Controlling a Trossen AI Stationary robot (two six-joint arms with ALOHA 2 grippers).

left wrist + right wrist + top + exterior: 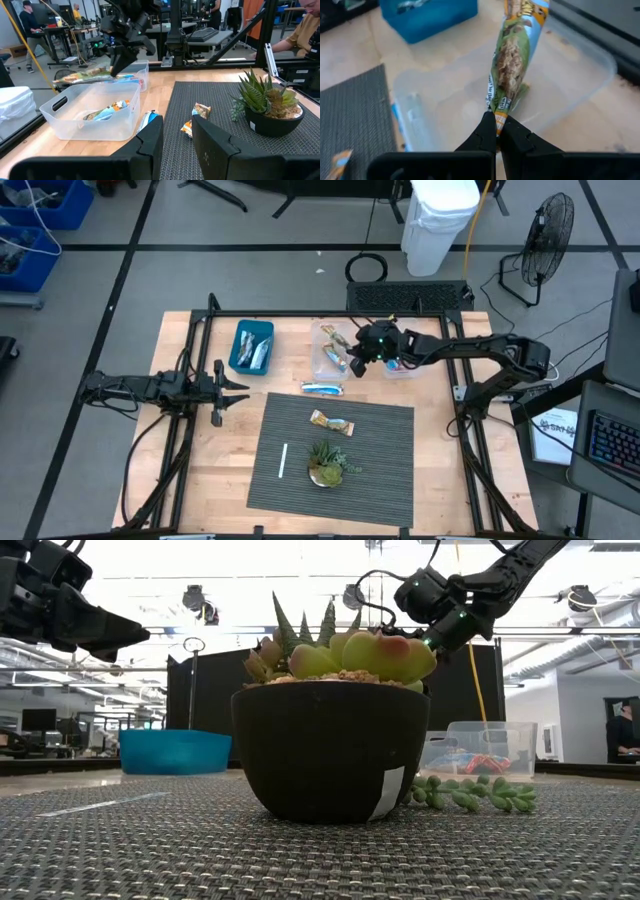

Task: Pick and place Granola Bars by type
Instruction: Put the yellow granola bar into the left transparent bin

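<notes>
My right gripper (496,131) is shut on a tan-and-gold granola bar (512,60) with a blue end, above a clear tub (95,107); it also shows in the high view (356,358). One more bar (107,111) lies inside that tub. A silvery-blue bar (322,389) lies flat on the wood beside the mat. A tan-gold bar (331,421) lies on the mat. The blue bin (252,345) holds silvery bars. A second clear tub (478,750) holds red-and-blue bars. My left gripper (235,390) waits open near the table's left side. My right gripper pinches the tan-and-gold bar by the crimped end of its wrapper (496,116), between the two fingertips. The fingers (117,62) slant down from the table's right. The bar is lifted clear and sticks out beyond the fingertips, roughly level, over the clear tub.
A small succulent in a dark pot (328,463) stands on the grey mat (385,480), with a thin white stick (283,460) lying to its left. A black frame (300,313) runs along the table's edges. People sit at desks beyond the table.
</notes>
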